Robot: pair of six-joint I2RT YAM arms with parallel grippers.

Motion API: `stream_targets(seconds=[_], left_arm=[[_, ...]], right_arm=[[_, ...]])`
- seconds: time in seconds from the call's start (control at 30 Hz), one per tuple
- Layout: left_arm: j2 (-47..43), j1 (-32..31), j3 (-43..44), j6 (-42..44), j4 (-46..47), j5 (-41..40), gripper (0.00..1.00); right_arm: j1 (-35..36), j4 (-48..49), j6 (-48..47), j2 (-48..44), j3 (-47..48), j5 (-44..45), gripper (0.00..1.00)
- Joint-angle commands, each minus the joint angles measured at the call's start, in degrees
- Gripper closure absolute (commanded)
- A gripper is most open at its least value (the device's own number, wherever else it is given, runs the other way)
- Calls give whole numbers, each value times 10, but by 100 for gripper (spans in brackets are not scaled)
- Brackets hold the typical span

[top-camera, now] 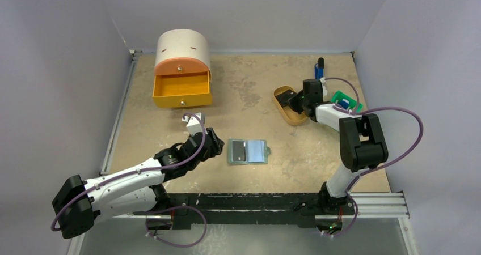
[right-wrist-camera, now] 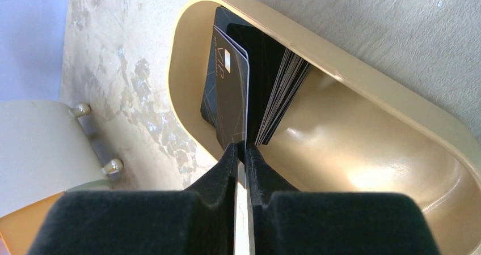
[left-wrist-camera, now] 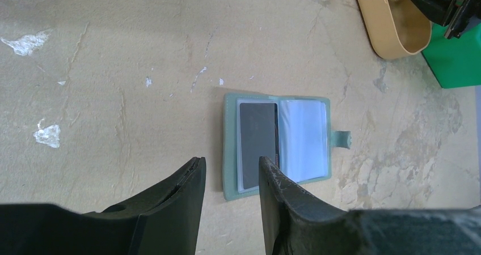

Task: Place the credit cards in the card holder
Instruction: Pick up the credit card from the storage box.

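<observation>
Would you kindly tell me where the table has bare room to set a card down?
Bare: between the drawer box and the tray; between the card holder and the right arm's base. Crowded: the tray, where the right pincer grips a credit card, and the holder's left, by the left pincer.

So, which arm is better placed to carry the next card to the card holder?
Right: the right gripper pinches a black card in the tan tray; the left gripper is open and empty, near the card holder.

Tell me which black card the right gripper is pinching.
The front card, showing a pale chip and fine lines, fanned away from the stack in the tan tray.
</observation>
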Motion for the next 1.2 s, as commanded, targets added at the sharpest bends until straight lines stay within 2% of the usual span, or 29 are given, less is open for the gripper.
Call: stream_targets(seconds=[0.0, 0.2, 0.4, 0.53, 0.77, 0.9, 1.03, 1.17], left_arm=[[-3, 1, 1, -7, 18, 0, 61], [-3, 1, 2, -6, 17, 0, 61], [-4, 0, 6, -4, 13, -5, 61], [-5, 0, 12, -1, 9, -11, 61], [-12, 1, 24, 1, -6, -23, 62], [-24, 1, 36, 5, -26, -32, 62], [-47, 1, 42, 6, -44, -41, 61], [-67, 1, 43, 4, -55, -48, 62]], right_arm=[[-3, -11, -20, -19, 7, 7, 95], [-2, -11, -23, -22, 11, 4, 100], [-2, -25, -15, -63, 21, 28, 100], [-2, -67, -2, -86, 51, 43, 100], [-2, -111, 11, -126, 89, 23, 100], [-3, -121, -5, -177, 97, -38, 100], [-3, -153, -30, -235, 102, -181, 100], [-3, -171, 12, -314, 71, -270, 100]])
